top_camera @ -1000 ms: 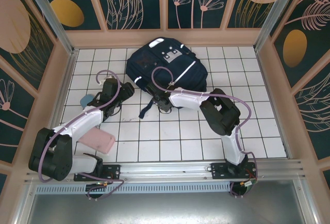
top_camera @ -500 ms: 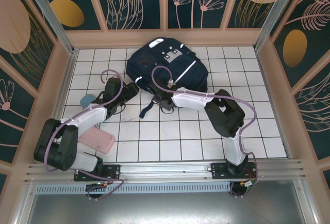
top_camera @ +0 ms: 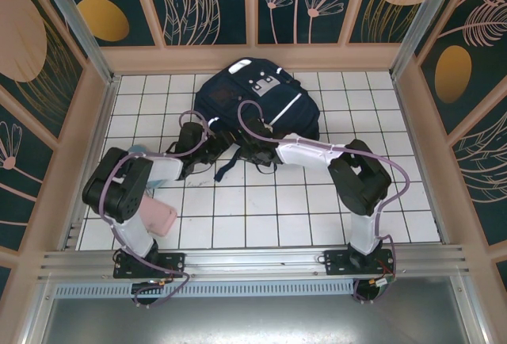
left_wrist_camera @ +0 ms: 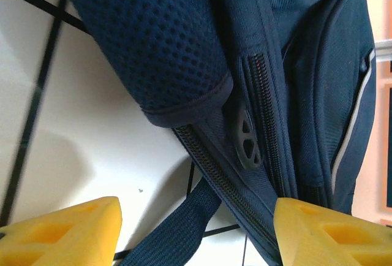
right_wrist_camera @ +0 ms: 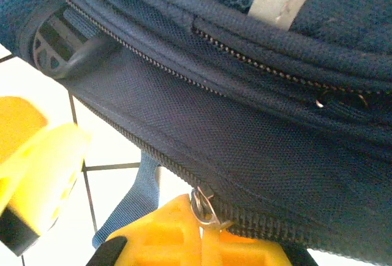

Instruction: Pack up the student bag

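The student bag (top_camera: pixel 253 100), a navy backpack with a white stripe, lies flat at the back of the tiled floor. My right gripper (top_camera: pixel 255 154) is at its near edge. In the right wrist view the right gripper (right_wrist_camera: pixel 202 232) is shut on the small metal zipper pull (right_wrist_camera: pixel 204 207) of the bag's main zip (right_wrist_camera: pixel 153 155). My left gripper (top_camera: pixel 211 149) is at the bag's near-left corner. Seen from the left wrist, the left gripper (left_wrist_camera: pixel 197 235) is open, its yellow fingers (left_wrist_camera: pixel 61 235) straddling a blue strap (left_wrist_camera: pixel 177 229) and the zip edge (left_wrist_camera: pixel 226 186).
A pink pouch (top_camera: pixel 157 216) lies on the tiles by the left arm's base link. A light-blue object (top_camera: pixel 133 152) sits partly hidden behind the left arm. Wooden walls (top_camera: pixel 253 57) enclose the floor on three sides. A black plastic puller (left_wrist_camera: pixel 245 138) hangs on the bag's side.
The left arm swung right, bringing its gripper to the bag's near-left corner with its jaws narrowing. The right gripper closed on the zipper pull and shifted slightly right.
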Robot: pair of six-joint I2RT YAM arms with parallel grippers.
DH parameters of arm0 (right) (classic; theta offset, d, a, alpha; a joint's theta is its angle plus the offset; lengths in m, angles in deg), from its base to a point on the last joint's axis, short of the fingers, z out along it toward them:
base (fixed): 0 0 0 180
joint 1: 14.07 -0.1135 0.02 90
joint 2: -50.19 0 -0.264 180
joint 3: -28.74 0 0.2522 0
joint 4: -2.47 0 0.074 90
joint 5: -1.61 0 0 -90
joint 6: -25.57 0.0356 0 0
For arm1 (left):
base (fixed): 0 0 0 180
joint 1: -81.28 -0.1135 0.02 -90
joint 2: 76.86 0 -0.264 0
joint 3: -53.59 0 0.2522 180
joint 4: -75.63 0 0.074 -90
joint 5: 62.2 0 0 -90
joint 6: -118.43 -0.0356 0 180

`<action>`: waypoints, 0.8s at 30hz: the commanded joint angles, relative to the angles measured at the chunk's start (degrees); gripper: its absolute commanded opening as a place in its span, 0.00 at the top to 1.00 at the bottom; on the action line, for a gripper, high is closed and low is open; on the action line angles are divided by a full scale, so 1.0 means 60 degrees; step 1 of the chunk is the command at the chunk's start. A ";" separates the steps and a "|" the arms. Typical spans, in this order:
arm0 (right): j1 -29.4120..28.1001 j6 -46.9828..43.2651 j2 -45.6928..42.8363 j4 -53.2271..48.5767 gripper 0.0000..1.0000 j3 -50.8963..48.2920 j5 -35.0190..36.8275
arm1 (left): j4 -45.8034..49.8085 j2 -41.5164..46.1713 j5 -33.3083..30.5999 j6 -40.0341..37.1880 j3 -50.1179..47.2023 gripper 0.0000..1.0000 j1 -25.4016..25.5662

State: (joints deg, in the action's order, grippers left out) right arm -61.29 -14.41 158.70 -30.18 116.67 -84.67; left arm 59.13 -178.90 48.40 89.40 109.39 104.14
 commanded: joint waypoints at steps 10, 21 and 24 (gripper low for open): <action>0.0157 -0.1039 -0.0855 -0.0354 1.00 -0.0189 -0.0431 | -0.1140 -0.0884 0.0258 0.0696 0.0768 0.63 0.0132; 0.0412 -0.1656 -0.1266 -0.2200 1.00 -0.0614 0.0591 | -0.0232 -0.0850 -0.0903 0.0405 0.1070 0.96 0.0132; 0.0512 -0.1782 -0.1510 -0.2726 1.00 -0.0896 0.1239 | -0.0087 -0.0889 -0.0994 0.0285 0.1202 0.98 0.0123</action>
State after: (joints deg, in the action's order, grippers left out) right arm -59.15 -23.26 152.10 -39.69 112.95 -82.46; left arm 58.76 -183.64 46.12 93.03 114.35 105.40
